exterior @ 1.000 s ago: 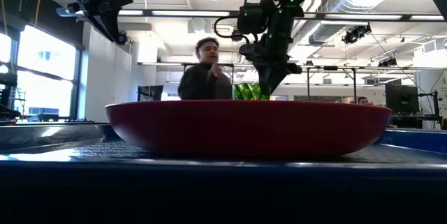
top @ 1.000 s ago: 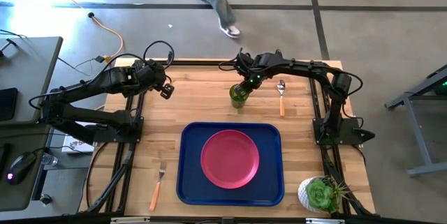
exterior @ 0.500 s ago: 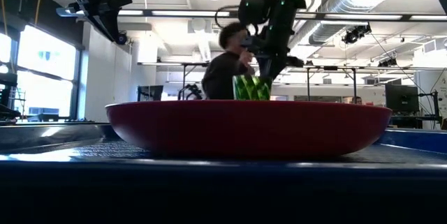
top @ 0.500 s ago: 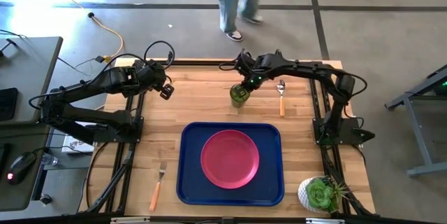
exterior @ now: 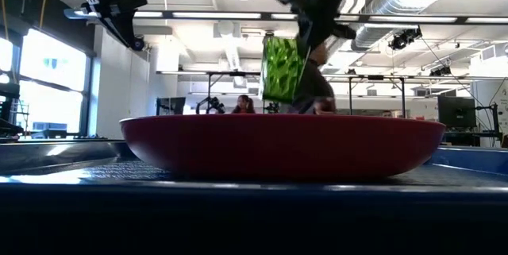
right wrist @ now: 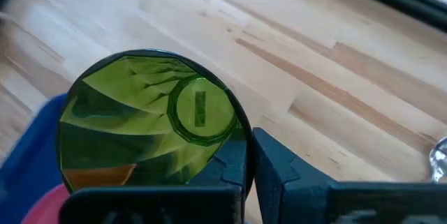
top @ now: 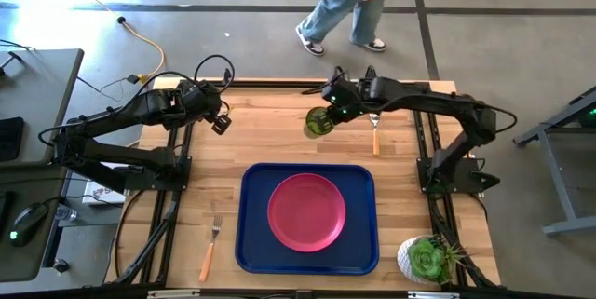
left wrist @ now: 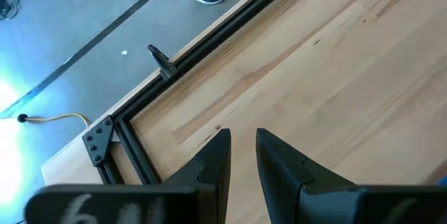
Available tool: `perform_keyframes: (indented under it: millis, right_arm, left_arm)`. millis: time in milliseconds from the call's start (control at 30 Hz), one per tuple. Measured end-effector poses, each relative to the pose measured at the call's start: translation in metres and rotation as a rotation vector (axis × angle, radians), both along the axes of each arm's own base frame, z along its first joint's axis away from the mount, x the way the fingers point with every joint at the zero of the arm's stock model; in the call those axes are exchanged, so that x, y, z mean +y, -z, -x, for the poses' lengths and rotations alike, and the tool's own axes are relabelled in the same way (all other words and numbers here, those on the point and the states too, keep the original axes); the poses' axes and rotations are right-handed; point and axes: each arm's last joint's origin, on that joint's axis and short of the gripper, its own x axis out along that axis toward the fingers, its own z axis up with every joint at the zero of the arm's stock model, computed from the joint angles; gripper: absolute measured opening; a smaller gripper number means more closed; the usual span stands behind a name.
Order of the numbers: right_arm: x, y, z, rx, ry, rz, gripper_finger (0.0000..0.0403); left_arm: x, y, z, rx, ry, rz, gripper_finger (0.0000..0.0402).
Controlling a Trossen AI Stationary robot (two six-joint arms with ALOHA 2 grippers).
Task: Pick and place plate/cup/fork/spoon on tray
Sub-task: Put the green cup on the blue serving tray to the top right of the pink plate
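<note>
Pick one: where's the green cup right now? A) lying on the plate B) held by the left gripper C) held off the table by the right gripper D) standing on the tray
C: the right gripper is shut on the cup, which the low view shows hanging above the plate, while the left gripper waits empty near the table's far left.

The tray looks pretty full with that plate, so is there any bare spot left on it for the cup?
The plate fills the middle of the tray. Bare blue strips remain along its left and right rims, widest at the corners. The right gripper holds the cup over the wood behind the tray, beside the spoon.
</note>
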Motion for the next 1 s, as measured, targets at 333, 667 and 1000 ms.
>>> perform_keyframes:
  millis: [333, 667, 1000]
  right_arm:
    - [0.045, -0.035, 0.033, -0.048, 0.076, 0.045, 0.0001]
    - [0.078, -0.045, 0.068, 0.070, 0.025, 0.039, 0.0001]
    - [0.099, -0.042, 0.082, 0.221, -0.185, -0.002, 0.0000]
  left_arm:
    - [-0.001, 0.000, -0.001, 0.018, 0.049, 0.017, 0.0060]
    - [-0.001, 0.001, -0.001, -0.003, 0.048, 0.043, 0.0060]
    - [-0.002, 0.001, -0.002, -0.023, 0.052, 0.072, 0.0060]
